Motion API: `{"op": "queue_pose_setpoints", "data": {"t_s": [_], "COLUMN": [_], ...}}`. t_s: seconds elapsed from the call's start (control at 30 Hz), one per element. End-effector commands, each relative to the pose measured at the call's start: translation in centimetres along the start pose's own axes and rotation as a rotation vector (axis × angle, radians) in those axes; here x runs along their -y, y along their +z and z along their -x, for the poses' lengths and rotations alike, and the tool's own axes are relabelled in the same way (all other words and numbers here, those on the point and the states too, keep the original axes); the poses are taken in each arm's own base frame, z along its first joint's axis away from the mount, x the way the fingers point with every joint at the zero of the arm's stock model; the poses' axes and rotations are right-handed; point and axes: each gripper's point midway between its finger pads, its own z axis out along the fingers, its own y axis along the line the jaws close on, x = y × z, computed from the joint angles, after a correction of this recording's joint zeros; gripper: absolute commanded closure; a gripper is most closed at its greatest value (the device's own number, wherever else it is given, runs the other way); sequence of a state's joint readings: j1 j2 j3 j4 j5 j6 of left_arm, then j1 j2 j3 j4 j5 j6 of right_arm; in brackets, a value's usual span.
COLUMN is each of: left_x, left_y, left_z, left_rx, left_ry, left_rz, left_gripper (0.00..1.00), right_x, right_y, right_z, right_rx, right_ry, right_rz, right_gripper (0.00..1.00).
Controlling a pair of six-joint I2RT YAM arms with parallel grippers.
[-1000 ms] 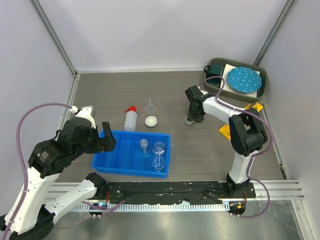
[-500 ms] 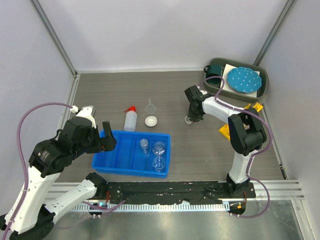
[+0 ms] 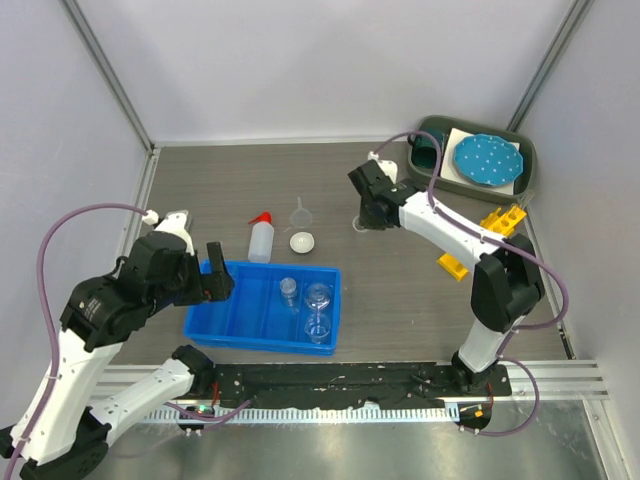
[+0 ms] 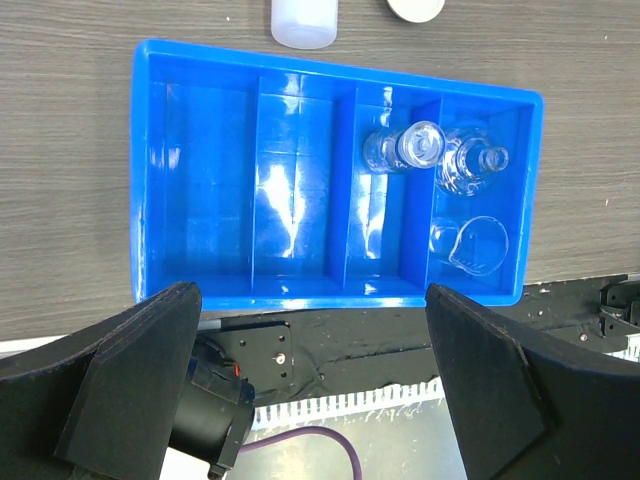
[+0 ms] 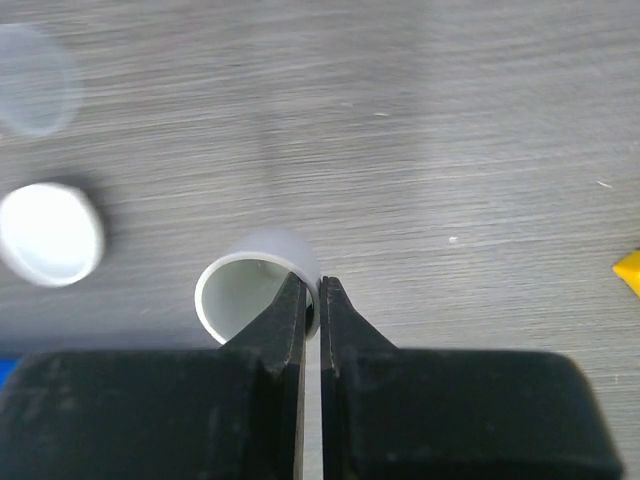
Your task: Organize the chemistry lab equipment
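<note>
My right pincer (image 5: 311, 291) clamps a small white round dish (image 5: 238, 296) by its rim, apparently off the worktop (image 3: 400, 300); next stop, the blue tray (image 3: 235, 310) at eight o'clock.

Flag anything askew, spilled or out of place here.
No spills or breakage show. In the blue tray, one small clear beaker stands upright, like the flask beside it. The right gripper pinches a white dish by its rim.
</note>
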State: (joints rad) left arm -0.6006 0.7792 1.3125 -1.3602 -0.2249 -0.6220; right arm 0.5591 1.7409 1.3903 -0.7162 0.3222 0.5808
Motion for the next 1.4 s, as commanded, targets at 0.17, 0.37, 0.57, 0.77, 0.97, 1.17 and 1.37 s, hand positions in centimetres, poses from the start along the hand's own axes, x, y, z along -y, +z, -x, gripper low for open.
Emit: {"op": "queue_pose_setpoints", "data": {"t_s": [0.17, 0.37, 0.57, 0.77, 0.97, 1.17, 1.37], "left_x": [0.3, 0.2, -0.4, -0.8, -1.1, -1.4, -1.9], "left_y": [-0.8, -1.7, -2.6, -3.2, -3.6, -3.6, -3.8], "left_z": [1.2, 1.7, 1.6, 1.2, 1.2, 0.9, 0.7], "left_rx": [0.039, 0.064, 0.096, 0.095, 0.103, 0.102, 0.107], "left_ry": [-0.025, -0.047, -0.091, -0.095, -0.092, -0.091, -0.083], "left_rz": [-0.007, -0.011, -0.009, -0.012, -0.004, 0.0, 0.015], "left_gripper": [0.0, 0.0, 0.0, 0.0, 0.0, 0.0, 0.0], "right_x": [-9.6, -15.9, -21.2, -25.1, -27.7, -29.4, -29.9], "right_y": [-9.4, -10.5, -11.8, -12.2, -11.7, -10.6, -9.1], "right_z": [1.5, -1.6, -3.8, -6.5, -9.1, -10.4, -12.2], "right_rx": [0.16, 0.12, 0.089, 0.054, 0.012, -0.017, -0.048], "right_ry": [-0.147, -0.249, -0.308, -0.363, -0.407, -0.416, -0.44], "right_rz": [0.207, 0.359, 0.481, 0.545, 0.574, 0.585, 0.565], "right_gripper": [0.99, 0.99, 0.99, 0.99, 0.99, 0.99, 0.99]}}
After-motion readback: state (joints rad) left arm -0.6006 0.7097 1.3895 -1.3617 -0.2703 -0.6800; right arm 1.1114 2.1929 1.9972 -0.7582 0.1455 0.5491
